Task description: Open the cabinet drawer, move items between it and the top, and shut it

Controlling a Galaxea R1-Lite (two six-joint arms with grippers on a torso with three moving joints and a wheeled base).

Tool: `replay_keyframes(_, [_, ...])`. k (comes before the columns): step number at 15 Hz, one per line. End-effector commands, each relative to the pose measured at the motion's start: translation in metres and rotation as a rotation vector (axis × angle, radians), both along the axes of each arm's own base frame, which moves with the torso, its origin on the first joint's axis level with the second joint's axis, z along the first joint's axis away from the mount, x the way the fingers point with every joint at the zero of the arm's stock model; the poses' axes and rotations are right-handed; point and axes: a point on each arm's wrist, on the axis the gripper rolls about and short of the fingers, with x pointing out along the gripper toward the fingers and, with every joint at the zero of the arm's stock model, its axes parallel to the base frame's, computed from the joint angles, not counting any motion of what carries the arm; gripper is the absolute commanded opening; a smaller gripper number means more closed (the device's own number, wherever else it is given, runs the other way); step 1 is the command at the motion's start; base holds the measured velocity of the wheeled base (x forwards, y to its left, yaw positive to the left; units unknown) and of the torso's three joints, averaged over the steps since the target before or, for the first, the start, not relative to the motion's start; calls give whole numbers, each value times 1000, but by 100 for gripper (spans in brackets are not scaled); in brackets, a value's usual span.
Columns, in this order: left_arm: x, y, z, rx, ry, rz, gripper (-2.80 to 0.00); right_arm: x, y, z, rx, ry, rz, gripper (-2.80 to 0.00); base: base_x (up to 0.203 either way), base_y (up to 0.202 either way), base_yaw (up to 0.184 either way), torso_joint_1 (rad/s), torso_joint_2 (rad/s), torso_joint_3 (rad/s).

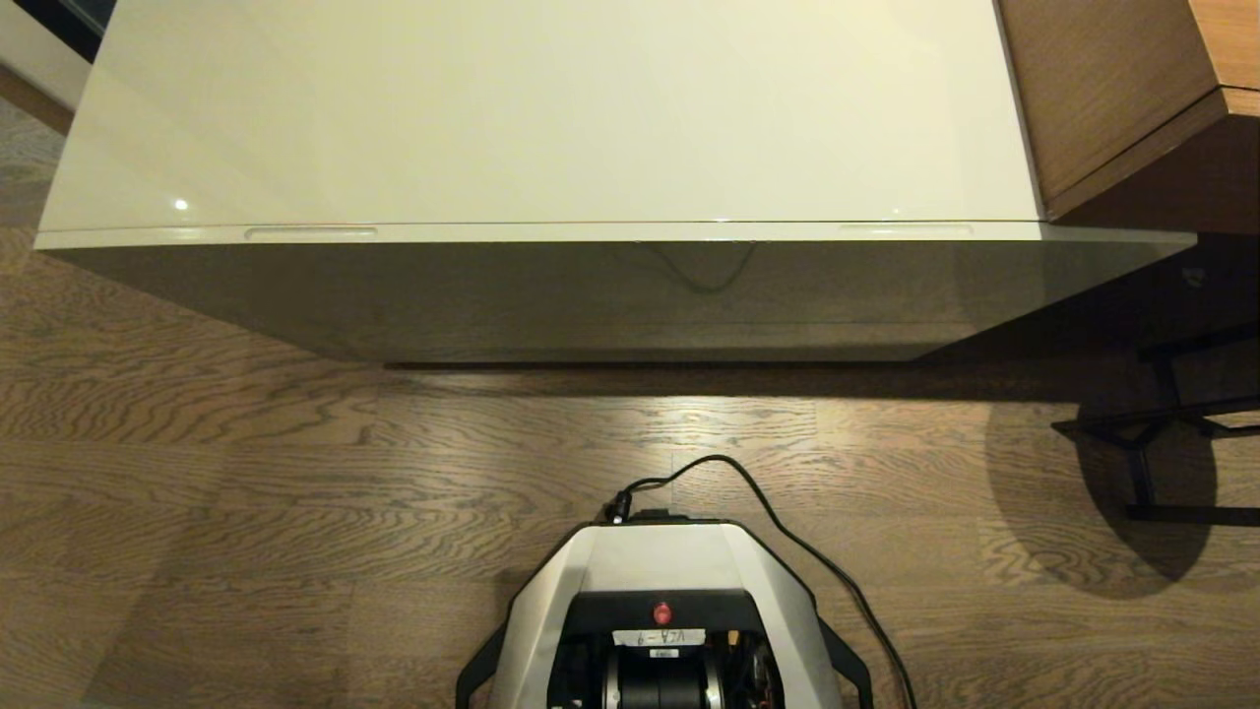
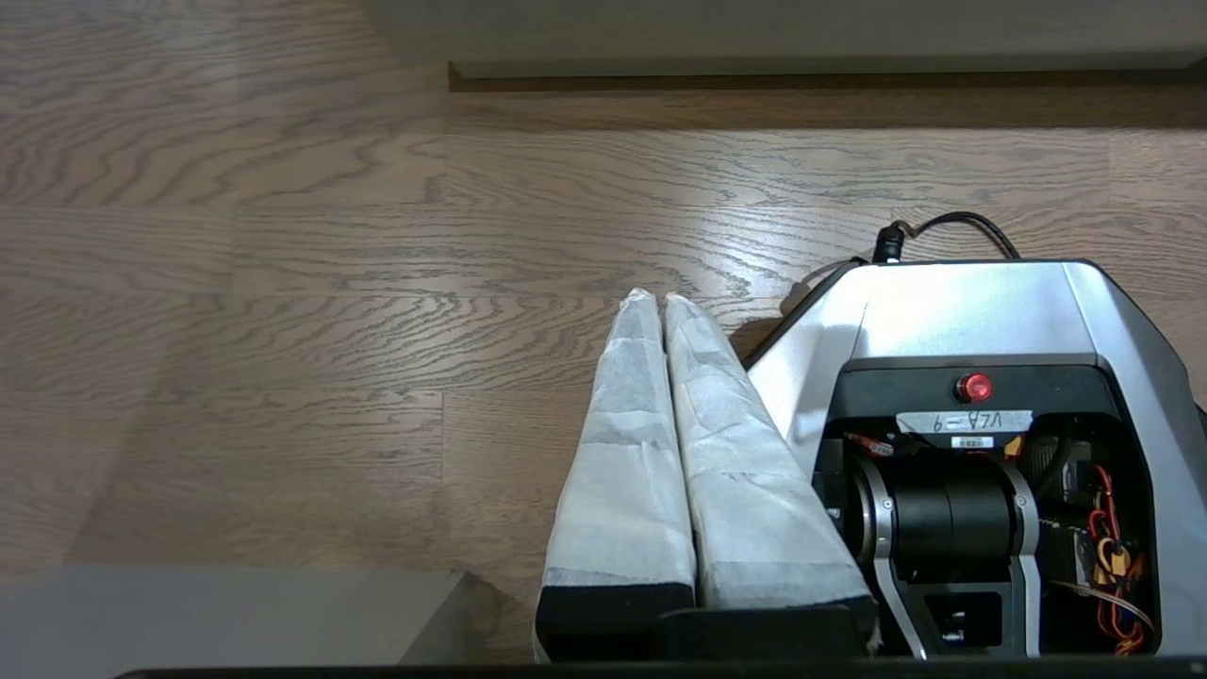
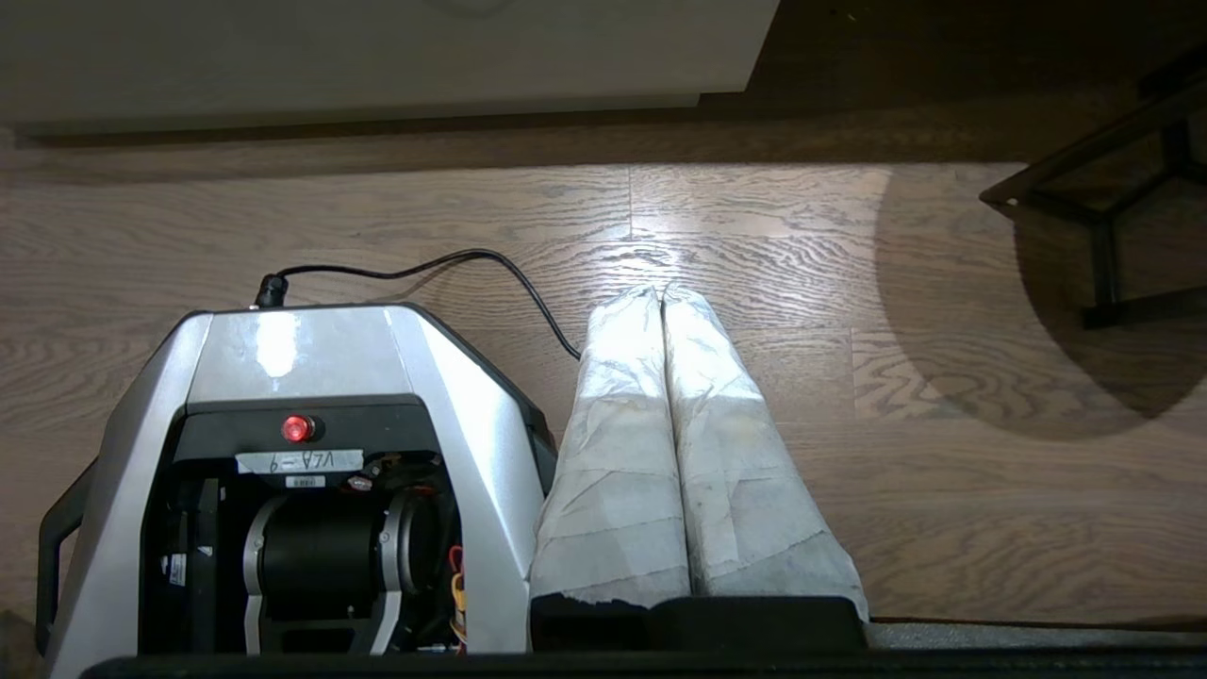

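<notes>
Glossy cream top (image 1: 551, 108) lies bare ahead of you, the drawer (image 1: 610, 233) beneath it shut. Nothing has started: left gripper (image 2: 657, 300) and right gripper (image 3: 660, 294) hang pinched closed and empty beside the base (image 1: 661, 563). Next, reach for a front slot (image 1: 310, 233).

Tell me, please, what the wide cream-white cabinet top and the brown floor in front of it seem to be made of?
The glossy cream-white cabinet top looks like lacquered or laminated board: smooth, with small bright light reflections. The brown plank floor looks like wood or wood-look laminate: wavy grain and board seams show, with a soft sheen. The exact materials cannot be confirmed.
</notes>
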Motion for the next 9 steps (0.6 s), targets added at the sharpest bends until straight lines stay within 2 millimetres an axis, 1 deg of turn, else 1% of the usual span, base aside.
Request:
replay_keyframes(1, [0,0,0,0,1,0,-280,0,0,0,-1,2,-1,-280,0,0,0,0,0,0])
replay_keyframes(9, [0,0,0,0,1,0,-280,0,0,0,0,2,-1,-280,0,0,0,0,0,0])
